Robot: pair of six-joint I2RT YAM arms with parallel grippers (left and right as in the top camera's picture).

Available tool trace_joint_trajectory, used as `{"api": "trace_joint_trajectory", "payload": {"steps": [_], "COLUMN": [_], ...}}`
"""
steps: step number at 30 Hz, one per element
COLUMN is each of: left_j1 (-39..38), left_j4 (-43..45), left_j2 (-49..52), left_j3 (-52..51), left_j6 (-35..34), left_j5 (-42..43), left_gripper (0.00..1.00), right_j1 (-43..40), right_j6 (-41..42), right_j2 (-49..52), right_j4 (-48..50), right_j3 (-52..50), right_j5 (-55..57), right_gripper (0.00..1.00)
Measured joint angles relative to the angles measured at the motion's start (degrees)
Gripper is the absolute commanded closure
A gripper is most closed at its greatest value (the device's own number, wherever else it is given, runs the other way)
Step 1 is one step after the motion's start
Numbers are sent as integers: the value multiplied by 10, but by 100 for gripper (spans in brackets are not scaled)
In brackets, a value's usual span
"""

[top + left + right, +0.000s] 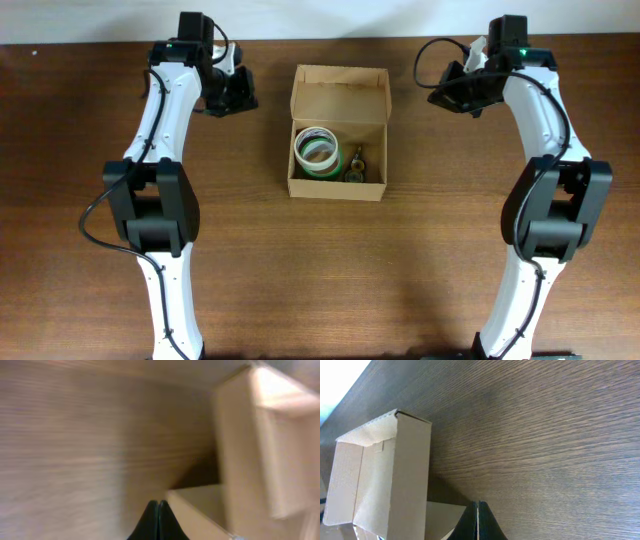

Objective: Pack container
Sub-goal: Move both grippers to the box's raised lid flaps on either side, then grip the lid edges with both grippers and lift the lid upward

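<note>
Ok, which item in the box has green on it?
The large tape roll in the left half of the container: pale with a green band. The small pieces to its right look dark.

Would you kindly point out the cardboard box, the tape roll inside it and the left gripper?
cardboard box (338,95): overhead view, inside of its open lid.
tape roll (302,150): overhead view, left side of the ring.
left gripper (158,506): left wrist view, where its shut fingertips meet.

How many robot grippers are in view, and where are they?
2. The left gripper is left of the container, level with its open lid; the right gripper mirrors it on the right. Both are shut and empty.
</note>
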Motion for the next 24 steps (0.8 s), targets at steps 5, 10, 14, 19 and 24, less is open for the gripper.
{"api": "trace_joint_trajectory", "payload": {"steps": [5, 10, 14, 19, 24], "left_j1": [3, 22, 35, 38, 30], "left_j4": [50, 77, 85, 125, 189], "left_j2": [5, 55, 112, 139, 140], "left_j3": [0, 0, 0, -3, -3], "left_j6": [5, 4, -2, -19, -60], "left_j5": [134, 264, 318, 342, 374], "left_gripper": [99, 99, 99, 99, 99], "right_j1": [8, 7, 6, 5, 5], "right_j6": [0, 0, 0, 0, 0], "right_j2": [0, 28, 75, 115, 121], "right_j4": [6, 9, 9, 13, 25], "right_j3": [0, 0, 0, 0, 0], "right_j5": [-35, -127, -200, -239, -251], "right_gripper": [96, 96, 96, 96, 96]}}
